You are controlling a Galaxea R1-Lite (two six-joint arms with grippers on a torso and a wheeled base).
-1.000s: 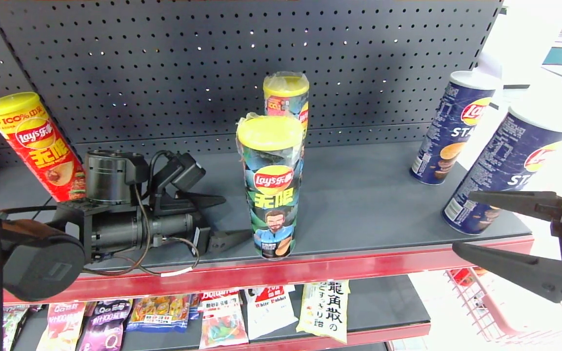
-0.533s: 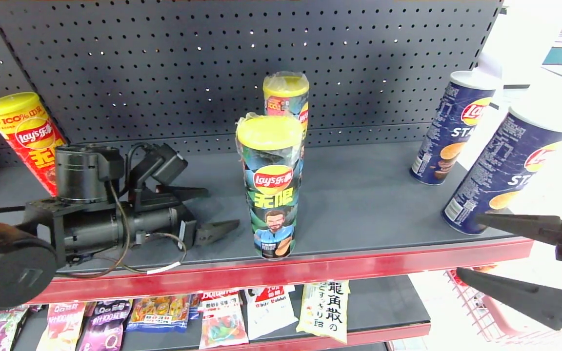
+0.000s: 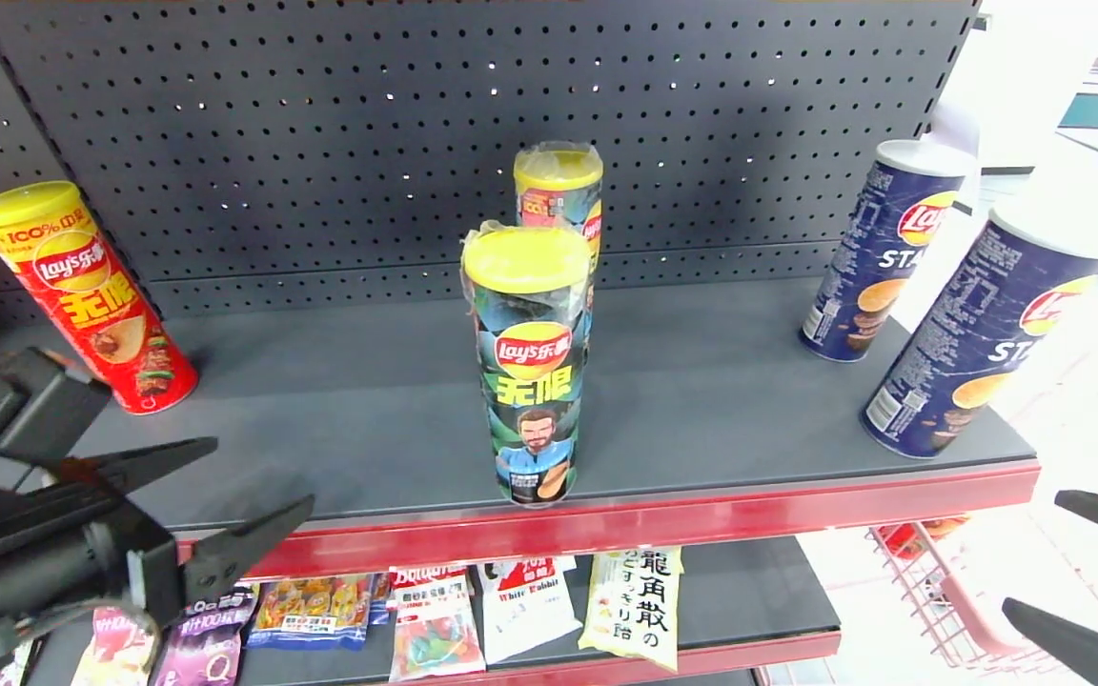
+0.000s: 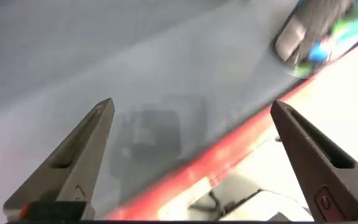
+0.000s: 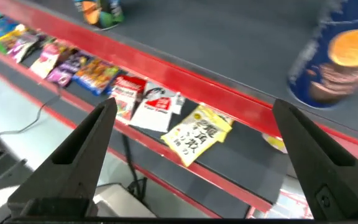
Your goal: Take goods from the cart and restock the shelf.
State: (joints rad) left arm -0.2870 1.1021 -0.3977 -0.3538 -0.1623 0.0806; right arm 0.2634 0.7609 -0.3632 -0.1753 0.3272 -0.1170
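You've got the grey shelf (image 3: 701,381) with its red front lip, and five chip cans stand on their bases on it. Centre, close to the lip, there's the dark can with the yellow lid (image 3: 530,372), and its twin (image 3: 559,191) stands just behind it, deeper in. Far left is the red can (image 3: 82,295), yellow-lidded too. At the right end, the rear blue can (image 3: 878,252) and the front blue can (image 3: 983,329) stand apart. The pink wire cart (image 3: 940,610) sits low, below that right end.
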